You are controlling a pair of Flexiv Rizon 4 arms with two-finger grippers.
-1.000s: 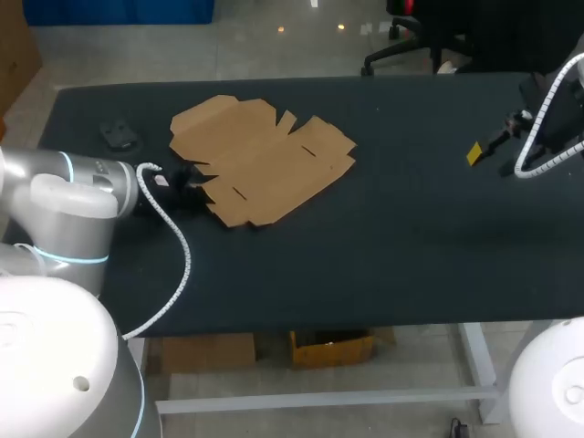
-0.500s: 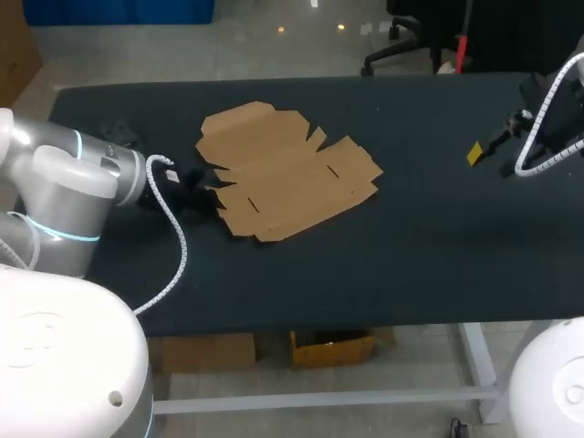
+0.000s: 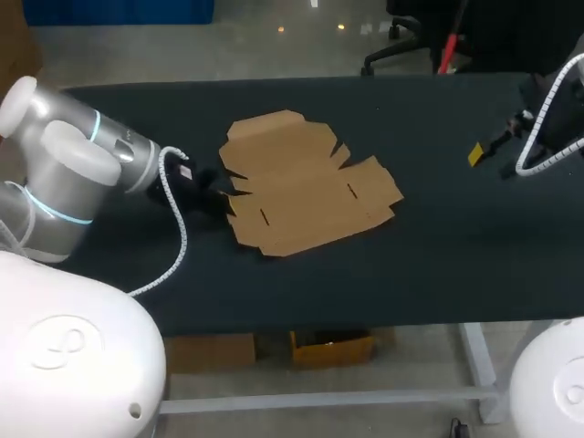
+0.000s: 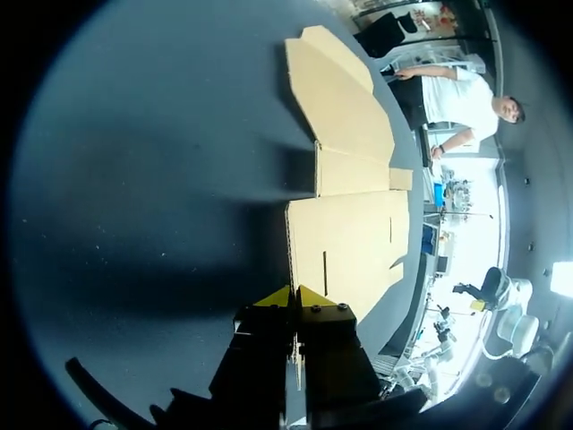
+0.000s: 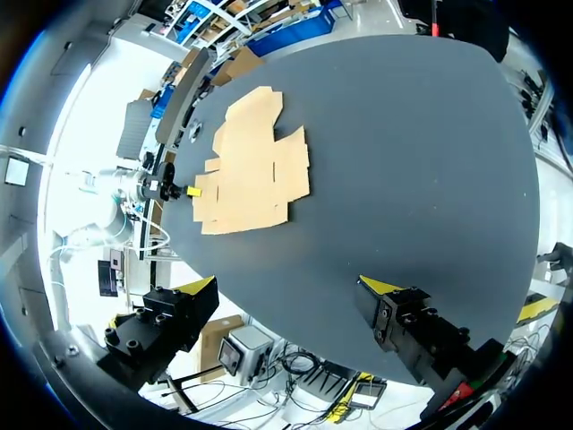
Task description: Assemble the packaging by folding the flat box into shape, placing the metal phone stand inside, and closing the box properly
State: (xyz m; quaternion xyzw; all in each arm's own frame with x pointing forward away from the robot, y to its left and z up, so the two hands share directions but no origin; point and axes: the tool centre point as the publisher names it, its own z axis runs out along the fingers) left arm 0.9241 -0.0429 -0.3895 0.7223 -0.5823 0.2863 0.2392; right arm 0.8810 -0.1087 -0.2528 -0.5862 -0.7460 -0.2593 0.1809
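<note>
Dark matte tabletop [image 3: 438, 255] is spread under pretty much everything. It looks smooth and even, and a soft shadow is thrown on it beside the left arm.

So, the flat brown cardboard box [image 3: 310, 187] is laid out unfolded on the table's middle, a bit nearer the left arm. Its outline is notched with flaps and tabs, a few short slots are cut into the panels, and crease lines are pressed across it. The card is plain, dull and thin, and it lies flat against the surface.

The left gripper [image 3: 214, 187] is moving low at the box's left edge. From the left wrist view its yellow tips [image 4: 312, 296] are seen squeezed together right at the cardboard's edge, so that edge looks pinched between them.

The right gripper [image 5: 291, 285] is held over the table's right side, well apart from the box. Its chunky black fingers are spread wide, and bare tabletop and the cluttered floor past its edge are seen in the gap.
</note>
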